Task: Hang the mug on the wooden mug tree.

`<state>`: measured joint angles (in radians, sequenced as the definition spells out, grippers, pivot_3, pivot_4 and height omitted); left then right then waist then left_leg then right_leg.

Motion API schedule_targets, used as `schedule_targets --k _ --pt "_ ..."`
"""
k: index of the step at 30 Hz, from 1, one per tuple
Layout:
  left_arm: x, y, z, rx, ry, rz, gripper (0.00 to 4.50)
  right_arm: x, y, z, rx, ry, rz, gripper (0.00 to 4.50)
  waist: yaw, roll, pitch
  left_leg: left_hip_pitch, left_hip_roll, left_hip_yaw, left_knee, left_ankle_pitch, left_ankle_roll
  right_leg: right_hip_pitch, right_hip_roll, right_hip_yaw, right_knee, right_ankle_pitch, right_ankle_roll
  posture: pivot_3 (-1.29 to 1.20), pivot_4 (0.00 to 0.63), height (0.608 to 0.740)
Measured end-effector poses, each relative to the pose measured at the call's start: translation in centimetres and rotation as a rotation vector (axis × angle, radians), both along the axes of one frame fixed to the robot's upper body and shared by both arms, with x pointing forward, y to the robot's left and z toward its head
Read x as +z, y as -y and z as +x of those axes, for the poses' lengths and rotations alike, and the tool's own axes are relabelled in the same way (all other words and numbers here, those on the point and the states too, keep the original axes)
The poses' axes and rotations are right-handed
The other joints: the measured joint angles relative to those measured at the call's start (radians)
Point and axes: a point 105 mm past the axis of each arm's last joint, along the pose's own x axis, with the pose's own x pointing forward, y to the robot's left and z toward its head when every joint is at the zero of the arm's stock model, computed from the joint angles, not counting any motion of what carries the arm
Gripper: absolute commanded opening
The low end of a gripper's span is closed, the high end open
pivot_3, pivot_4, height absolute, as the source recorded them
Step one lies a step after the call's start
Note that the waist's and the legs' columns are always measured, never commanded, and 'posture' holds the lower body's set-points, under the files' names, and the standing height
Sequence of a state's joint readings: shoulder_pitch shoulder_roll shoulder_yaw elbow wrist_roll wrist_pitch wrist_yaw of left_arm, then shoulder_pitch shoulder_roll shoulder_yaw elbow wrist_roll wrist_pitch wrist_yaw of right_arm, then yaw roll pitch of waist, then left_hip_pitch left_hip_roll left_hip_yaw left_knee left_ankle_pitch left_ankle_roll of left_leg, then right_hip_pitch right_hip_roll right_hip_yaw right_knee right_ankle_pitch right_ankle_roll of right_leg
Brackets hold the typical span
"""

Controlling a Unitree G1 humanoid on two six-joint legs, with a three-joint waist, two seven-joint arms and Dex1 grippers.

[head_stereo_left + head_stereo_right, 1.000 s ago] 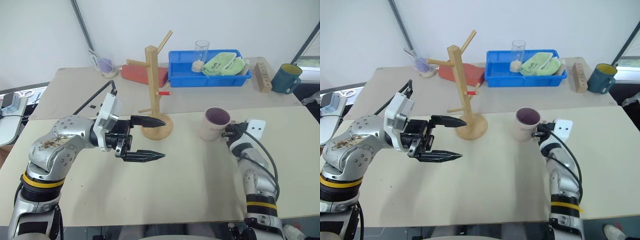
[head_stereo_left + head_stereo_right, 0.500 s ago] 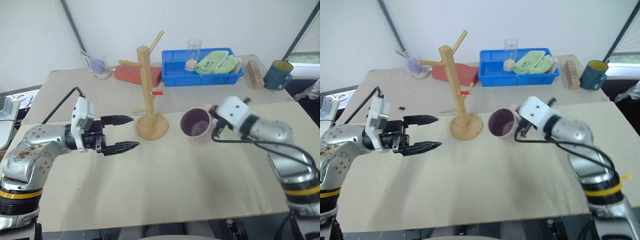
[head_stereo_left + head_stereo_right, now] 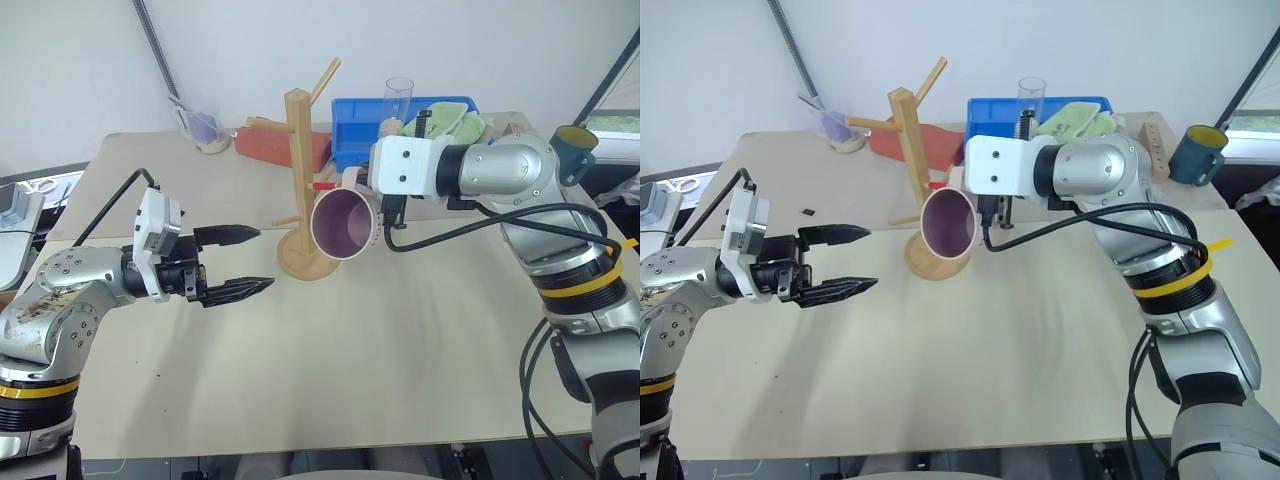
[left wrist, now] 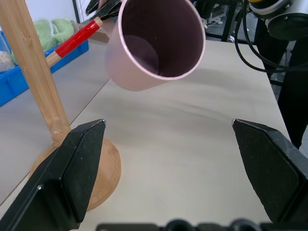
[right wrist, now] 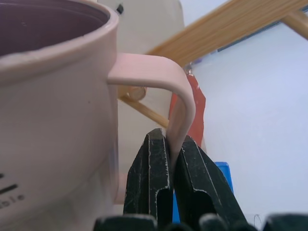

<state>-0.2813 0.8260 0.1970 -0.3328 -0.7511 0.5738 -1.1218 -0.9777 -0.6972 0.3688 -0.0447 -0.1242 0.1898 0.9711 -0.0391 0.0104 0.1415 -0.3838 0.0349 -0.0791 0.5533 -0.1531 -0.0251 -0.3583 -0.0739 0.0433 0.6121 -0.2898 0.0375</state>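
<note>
My right gripper (image 5: 169, 159) holds the mug (image 3: 345, 222) by its handle, jaws clamped, beside the mug tree (image 3: 303, 190). My left gripper (image 3: 255, 260) hovers over the worktop (image 3: 400, 350), jaws apart.

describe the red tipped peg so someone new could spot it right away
Start at the wooden mug tree near the middle of the table. Partway up its post, a short peg sticks out toward the mug. It alone has a red tip; the others are bare wood.
</note>
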Motion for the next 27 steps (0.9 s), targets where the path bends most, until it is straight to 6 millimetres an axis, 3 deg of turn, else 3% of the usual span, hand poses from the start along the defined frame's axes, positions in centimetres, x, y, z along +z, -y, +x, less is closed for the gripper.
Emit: schedule_targets --k 4,11,18,25,27 --pt "0.0 0.0 -0.1 0.000 0.000 -0.003 4.50 -0.6 -0.1 0.5 -0.001 -0.006 -0.028 0.01 -0.003 0.000 0.000 0.000 0.000 0.000 0.000 0.000 0.000 0.000 0.000 0.000 0.001 0.000 0.000 0.00 0.150 0.740" --pt "-0.1 0.1 -0.1 0.002 -0.003 -0.014 4.50 0.3 -1.5 1.0 0.025 0.038 -0.043 0.01 -0.006 0.000 0.000 0.002 0.001 0.000 -0.001 0.000 0.000 0.000 0.001 0.000 0.002 0.001 -0.001 0.00 0.150 0.740" --pt "1.9 -0.1 0.3 0.029 0.038 -0.111 4.50 0.0 -2.6 1.6 0.040 0.046 -0.076 0.01 -0.005 0.000 0.000 0.002 0.001 0.000 -0.001 0.000 0.000 0.000 0.001 0.000 0.003 0.001 0.000 0.00 0.150 0.740" --pt "2.0 -0.2 0.5 0.056 0.037 -0.115 4.50 -0.8 -2.9 2.3 0.028 0.033 -0.108 0.01 -0.005 0.000 0.000 0.003 0.001 0.000 0.000 0.000 0.000 0.001 0.002 0.000 0.003 0.002 0.000 0.00 0.150 0.740" --pt "2.0 -0.1 0.6 0.070 0.031 -0.113 4.50 -0.9 -3.0 2.5 0.027 0.030 -0.109 0.80 -0.005 0.000 0.000 0.003 0.001 0.000 -0.001 0.000 0.000 0.001 0.002 0.000 0.004 0.003 0.003 0.00 0.150 0.740"
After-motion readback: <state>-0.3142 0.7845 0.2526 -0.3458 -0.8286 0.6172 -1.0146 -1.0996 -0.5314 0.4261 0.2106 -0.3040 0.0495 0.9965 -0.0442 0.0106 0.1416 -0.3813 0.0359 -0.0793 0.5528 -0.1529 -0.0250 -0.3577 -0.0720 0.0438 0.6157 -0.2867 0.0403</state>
